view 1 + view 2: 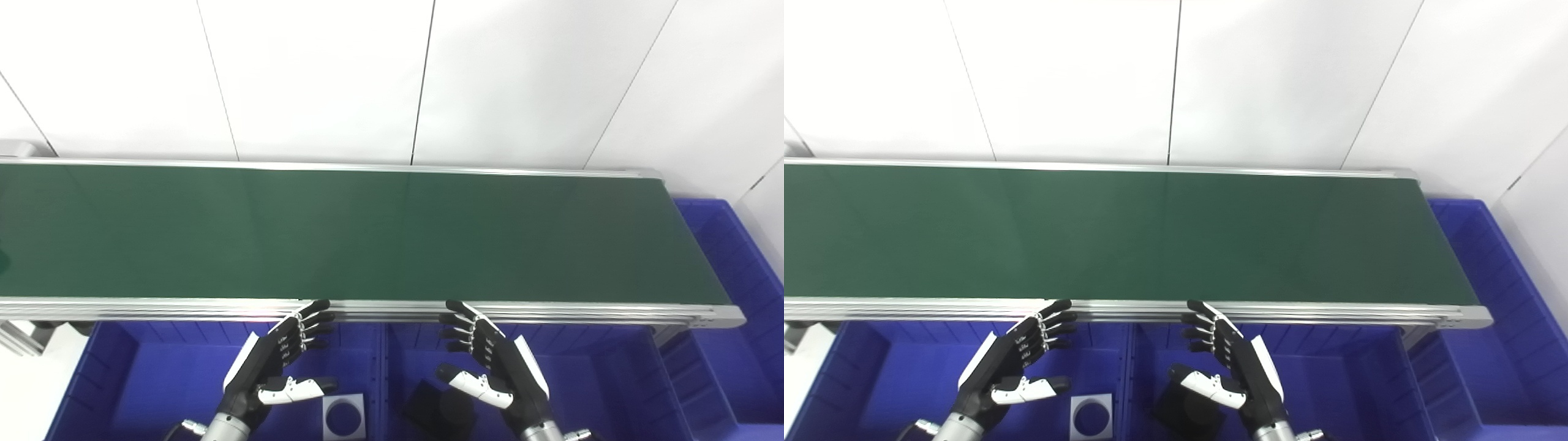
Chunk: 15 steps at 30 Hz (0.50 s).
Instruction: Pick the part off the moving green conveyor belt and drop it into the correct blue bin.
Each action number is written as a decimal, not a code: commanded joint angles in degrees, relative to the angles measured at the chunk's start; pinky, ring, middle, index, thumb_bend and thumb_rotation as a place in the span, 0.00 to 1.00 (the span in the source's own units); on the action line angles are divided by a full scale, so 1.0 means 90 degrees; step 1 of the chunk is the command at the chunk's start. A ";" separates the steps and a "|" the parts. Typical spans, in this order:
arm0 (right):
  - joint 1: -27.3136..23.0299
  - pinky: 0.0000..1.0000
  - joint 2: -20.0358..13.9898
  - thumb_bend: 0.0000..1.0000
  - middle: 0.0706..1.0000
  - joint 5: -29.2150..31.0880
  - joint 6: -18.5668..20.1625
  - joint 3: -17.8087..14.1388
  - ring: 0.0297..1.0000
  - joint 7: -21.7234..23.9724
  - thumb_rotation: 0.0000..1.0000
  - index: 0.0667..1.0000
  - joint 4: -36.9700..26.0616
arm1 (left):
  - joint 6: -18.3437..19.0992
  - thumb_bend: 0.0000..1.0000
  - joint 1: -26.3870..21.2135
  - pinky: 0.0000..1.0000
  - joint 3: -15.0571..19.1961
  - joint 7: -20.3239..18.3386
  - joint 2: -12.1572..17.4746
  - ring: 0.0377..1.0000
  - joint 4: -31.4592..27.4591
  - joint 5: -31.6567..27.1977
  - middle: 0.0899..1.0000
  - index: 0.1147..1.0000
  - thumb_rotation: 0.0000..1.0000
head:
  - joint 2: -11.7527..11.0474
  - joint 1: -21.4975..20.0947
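The green conveyor belt (367, 236) runs across the view and carries no part that I can see. My left hand (278, 361) hovers open over the left blue bin (141, 380), palm facing inward, fingertips near the belt's front rail. My right hand (490, 364) mirrors it, open over the middle blue bin (600, 386). Both hands hold nothing. A white square part with a dark round hole (343, 415) lies in the left bin. A black part (438, 407) lies in the middle bin, partly behind my right hand.
A third blue bin (735, 288) stands past the belt's right end. The belt's aluminium front rail (184, 306) runs just ahead of my fingertips. White wall panels rise behind the belt.
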 commanded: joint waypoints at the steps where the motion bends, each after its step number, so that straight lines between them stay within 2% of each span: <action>1: -0.0049 0.71 0.0020 0.77 0.79 0.0037 0.0007 -0.0007 0.75 -0.0005 0.45 0.85 -0.0246 | -0.0192 0.93 -0.0128 0.72 0.0024 0.0019 0.0022 0.78 -0.0140 -0.0035 0.80 0.83 0.29 | 0.0006 0.0004; 15: -0.0023 0.71 0.0021 0.77 0.79 0.0040 0.0012 -0.0002 0.76 0.0000 0.44 0.86 -0.0272 | -0.0156 0.94 -0.0215 0.73 0.0022 0.0066 -0.0006 0.77 -0.0046 0.0016 0.79 0.81 0.28 | 0.0013 0.0000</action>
